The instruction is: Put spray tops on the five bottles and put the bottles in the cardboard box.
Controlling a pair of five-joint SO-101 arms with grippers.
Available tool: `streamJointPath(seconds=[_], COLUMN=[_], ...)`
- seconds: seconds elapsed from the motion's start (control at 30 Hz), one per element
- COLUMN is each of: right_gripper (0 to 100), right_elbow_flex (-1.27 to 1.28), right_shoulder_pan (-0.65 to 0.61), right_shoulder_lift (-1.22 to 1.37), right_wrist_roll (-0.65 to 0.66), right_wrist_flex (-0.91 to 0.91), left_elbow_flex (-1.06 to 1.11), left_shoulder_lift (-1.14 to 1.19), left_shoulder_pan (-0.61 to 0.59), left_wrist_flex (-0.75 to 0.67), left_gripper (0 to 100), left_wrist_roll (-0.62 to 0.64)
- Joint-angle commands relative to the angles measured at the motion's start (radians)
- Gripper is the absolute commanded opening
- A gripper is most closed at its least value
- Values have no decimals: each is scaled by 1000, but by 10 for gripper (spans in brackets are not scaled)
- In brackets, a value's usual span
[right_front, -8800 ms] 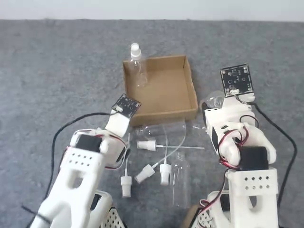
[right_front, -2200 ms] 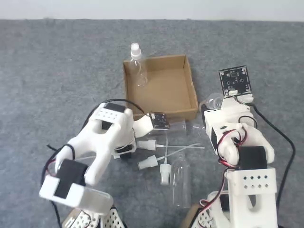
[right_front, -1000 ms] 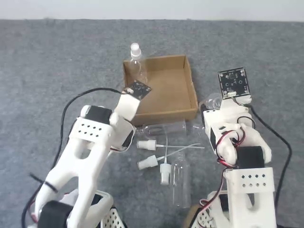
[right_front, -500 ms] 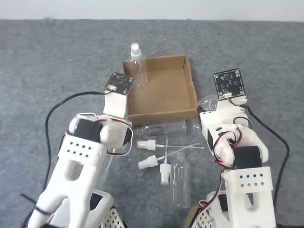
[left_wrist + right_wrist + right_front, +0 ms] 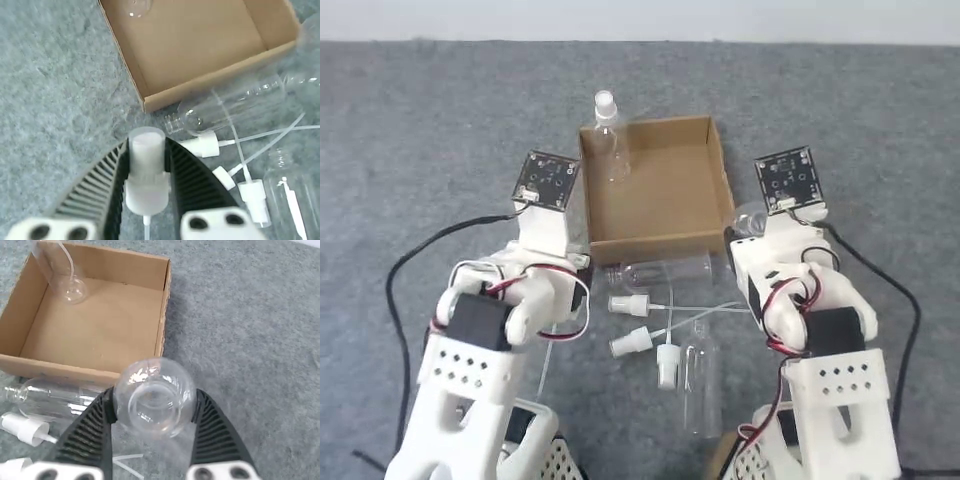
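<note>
Left gripper (image 5: 146, 145) clamps a spray top (image 5: 146, 177) by cardboard box (image 5: 660, 241) front-left corner. Right gripper (image 5: 153, 396) clamps a bottle (image 5: 150, 387) by front-right corner, so I think top must go approx. rightwards.

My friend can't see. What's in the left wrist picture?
The left end effector grips a white plastic spray top above grey carpet. Beyond it sit an open brown cardboard box, a clear plastic bottle lying on its side, and loose white spray tops.

grey table (image 5: 440, 130) | cardboard box (image 5: 660, 243) | 2 bottles (image 5: 660, 271) lying | 3 spray tops (image 5: 630, 305)
</note>
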Motion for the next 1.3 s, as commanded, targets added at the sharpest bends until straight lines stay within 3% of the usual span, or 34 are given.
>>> streamJointPath(seconds=[0.0,0.57,1.0,1.27], right_gripper=[6,6,6,6], right_elbow_flex=[-12,-11,-11,-15], right_shoulder_pan=[-19,-222,-381,-484], right_shoulder_lift=[-38,-38,-38,-38], right_wrist_roll=[0,137,190,183], right_wrist_flex=[-16,76,108,22], left_elbow_flex=[-8,-18,148,154], left_shoulder_lift=[-35,-43,-353,-390], left_shoulder_pan=[-6,-8,-8,-20], left_wrist_flex=[-26,-74,-150,-150], left_gripper=[10,10,10,10], left_wrist_roll=[8,64,64,66])
